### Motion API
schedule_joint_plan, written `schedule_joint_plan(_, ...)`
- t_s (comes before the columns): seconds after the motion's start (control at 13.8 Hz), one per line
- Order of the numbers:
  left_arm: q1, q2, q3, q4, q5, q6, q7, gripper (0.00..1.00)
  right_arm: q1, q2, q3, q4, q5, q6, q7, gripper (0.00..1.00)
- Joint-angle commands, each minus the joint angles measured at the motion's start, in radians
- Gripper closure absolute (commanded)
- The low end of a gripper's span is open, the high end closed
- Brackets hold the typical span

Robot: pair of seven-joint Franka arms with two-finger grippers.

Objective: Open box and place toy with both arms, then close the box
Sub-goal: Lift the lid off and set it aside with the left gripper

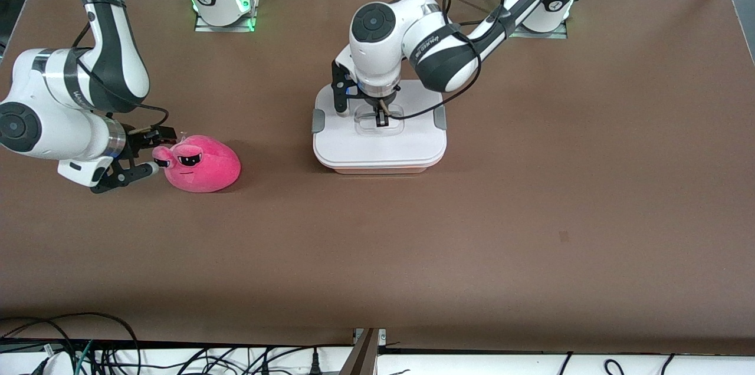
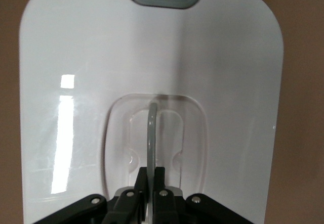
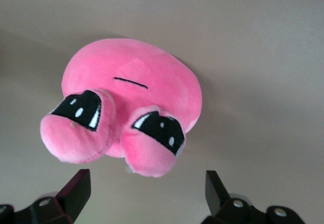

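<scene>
Front view has the left gripper (image 1: 381, 117) pinched narrow on the clear handle (image 1: 380, 122) of the lidded box (image 1: 379, 145) mid-table, while the right gripper (image 1: 154, 154) gapes wide short of the plush toy's (image 1: 203, 164) eyes, toward the right arm's end.

Both arms (image 1: 407, 39) are glossy white with rounded shells, dark grey round joint caps and black bands at the wrists. Black cables run along the links. Small lettering marks the forearm shells. The hands are black, with silver screws on the left hand (image 2: 151, 191). Green lights glow at the right arm's base (image 1: 224, 3).
</scene>
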Motion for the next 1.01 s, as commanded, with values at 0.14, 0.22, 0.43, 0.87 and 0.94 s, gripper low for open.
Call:
schedule_joint_plan(0.14, 0.053, -0.078, -0.029, 0.127, -0.075, -0.255, 0.057, 1.00, 0.002, -0.019, 0.002, -0.060, 0.001, 0.070, -0.024, 0.00)
schedule_joint_plan(0.22, 0.092, -0.084, -0.032, 0.129, -0.090, -0.285, 0.075, 1.00, 0.002, -0.018, 0.007, -0.062, 0.000, 0.075, -0.027, 0.00)
schedule_joint_plan(0.43, 0.246, -0.107, -0.030, 0.127, -0.138, -0.344, 0.158, 1.00, 0.002, -0.015, 0.013, -0.067, -0.002, 0.083, -0.029, 0.00)
schedule_joint_plan(0.87, 0.531, -0.121, -0.026, 0.127, -0.123, -0.435, 0.398, 1.00, 0.003, -0.024, 0.014, -0.068, 0.001, 0.072, -0.024, 0.00)
schedule_joint_plan(0.94, 0.579, -0.118, -0.026, 0.126, -0.121, -0.435, 0.473, 1.00, 0.003, -0.025, 0.014, -0.070, -0.003, 0.070, -0.029, 0.00)
